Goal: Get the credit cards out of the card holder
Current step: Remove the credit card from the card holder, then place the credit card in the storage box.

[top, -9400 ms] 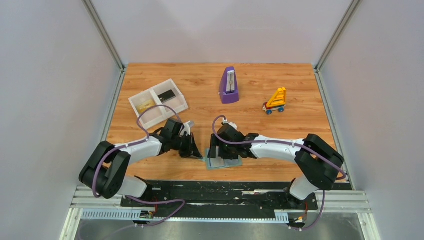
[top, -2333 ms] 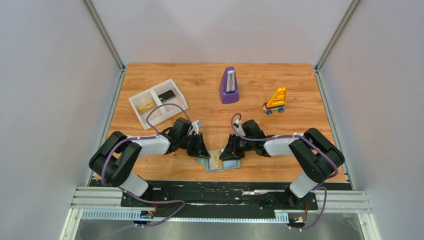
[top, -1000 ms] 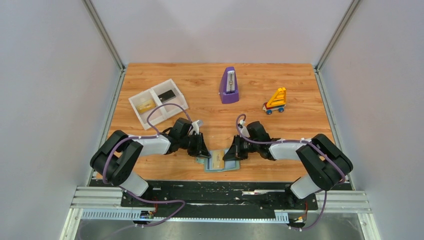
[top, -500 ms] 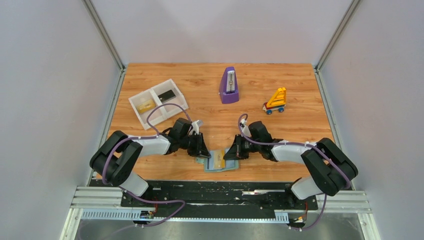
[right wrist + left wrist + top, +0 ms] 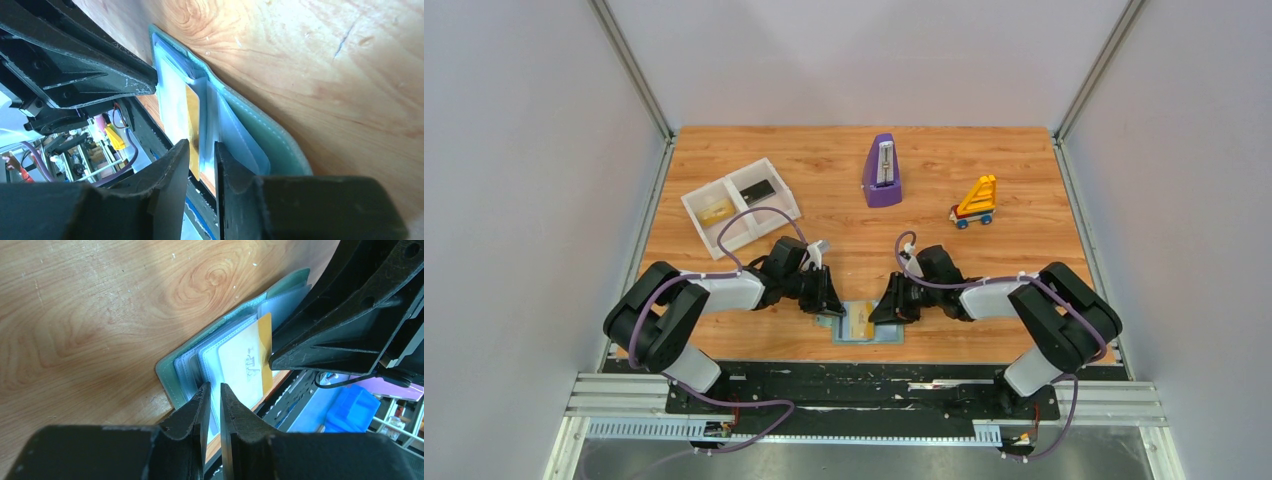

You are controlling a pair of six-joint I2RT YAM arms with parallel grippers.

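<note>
Two grippers met over the card holder (image 5: 881, 333), which lay open at the near edge of the table (image 5: 984, 260). The left gripper (image 5: 213, 390) was nearly closed and looked to be nipping one of the holder's clear pocket leaves, pinning it down. The right gripper (image 5: 202, 150) had its jaws a little apart. The end of a gold card (image 5: 245, 362), partly out of its sleeve, lay in that gap, apparently unclamped. Pulling away like that would likely leave the card behind. Closing too deep could catch the sleeve as well and drag the whole holder out of the left's thin hold. Farther back, a white tray (image 5: 724, 178) held a yellowish card (image 5: 717, 211) and a dark card (image 5: 757, 189). Beyond stood a purple metronome (image 5: 882, 172) and a toy car (image 5: 975, 202).
</note>
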